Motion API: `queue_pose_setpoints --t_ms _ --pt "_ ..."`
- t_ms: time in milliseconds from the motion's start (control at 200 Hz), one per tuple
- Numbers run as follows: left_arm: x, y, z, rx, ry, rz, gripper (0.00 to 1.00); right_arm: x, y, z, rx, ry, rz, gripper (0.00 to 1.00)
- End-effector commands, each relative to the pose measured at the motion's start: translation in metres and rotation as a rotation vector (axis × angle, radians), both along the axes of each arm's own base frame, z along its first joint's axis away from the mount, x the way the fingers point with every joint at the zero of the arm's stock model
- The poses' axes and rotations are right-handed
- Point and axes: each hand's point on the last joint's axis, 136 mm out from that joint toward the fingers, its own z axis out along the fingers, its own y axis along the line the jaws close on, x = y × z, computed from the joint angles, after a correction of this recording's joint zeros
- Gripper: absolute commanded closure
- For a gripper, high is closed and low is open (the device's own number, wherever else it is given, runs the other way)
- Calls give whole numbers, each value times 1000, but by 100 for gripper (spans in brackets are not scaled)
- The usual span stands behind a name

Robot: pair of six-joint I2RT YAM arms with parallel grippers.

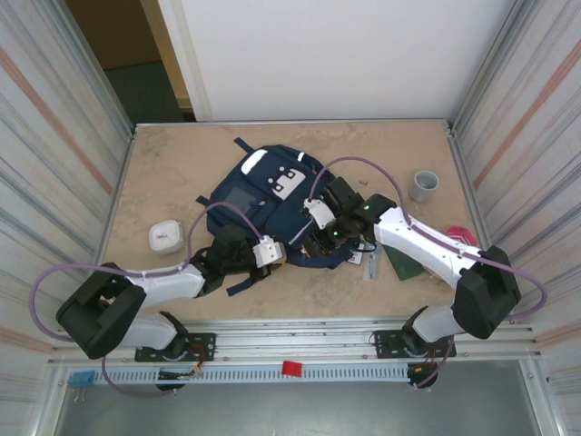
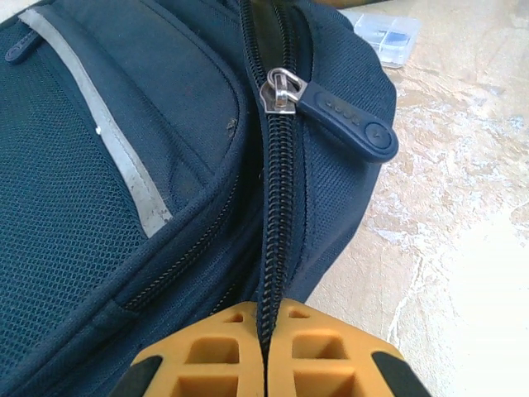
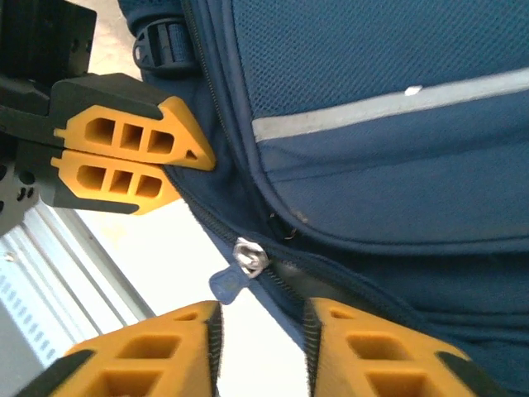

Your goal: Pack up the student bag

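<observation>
Orange fingers (image 2: 322, 356) of the left gripper (image 2: 266, 313) sit at the lower edge of the left wrist view. They are pressed fully together, and the line of the zip runs down between them, so they pinch the near edge of the student bag (image 2: 99, 207).

From above, the table (image 1: 172, 173) is pale and looks like marble; the bag lies flat on its middle, navy blue, with the white patches toward the far side and the pale stripes across the front pockets. Both arms reach to the near edge of the bag, one from each side.

The right gripper (image 3: 263, 318) has its fingers partly apart and nothing is between them; the gap is just beside the zip. In the same view the closed left gripper touches the bag's edge with its tips.

A dark green flat thing (image 1: 399, 262) lies on the right of the bag, partly under the right arm; a grey cup (image 1: 422, 185) stands upright near the right wall, apart from the bag; a small white box (image 1: 165, 236) lies on the left of the bag; a clear plastic box (image 2: 384, 33) lies on the table to the right of the bag.

The metal zip slider (image 3: 250, 256) sits on the zip line just above the right fingers; its blue pull tab (image 3: 227, 285) hangs toward the gap but is not gripped.
</observation>
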Motion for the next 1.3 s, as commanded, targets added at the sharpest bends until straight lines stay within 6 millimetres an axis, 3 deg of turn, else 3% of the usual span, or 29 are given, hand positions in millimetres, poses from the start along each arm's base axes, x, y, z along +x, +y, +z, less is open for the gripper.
queue_pose_setpoints --t_ms 0,190,336,626,887,1017,1132,1298 --pt "4 -15 43 -125 -17 -22 100 -10 -1 2 23 65 -153 58" --pt "3 -16 44 -135 21 -12 100 -9 -4 12 116 76 -439 54" --pt "1 -17 45 -136 29 -24 100 -7 -14 9 129 87 -572 54" --pt "0 -18 45 -143 32 -31 100 -6 8 4 117 104 -544 54" --pt "0 -19 51 -159 22 -39 100 13 15 -11 69 60 -581 55" --pt "-1 -19 51 -160 21 -40 100 21 18 -14 52 27 -596 68" --pt "1 -18 52 -154 13 -31 100 23 0 -20 -44 -15 -643 83" --pt "5 -15 49 -132 4 -5 100 22 -27 -19 -128 -65 -694 92"
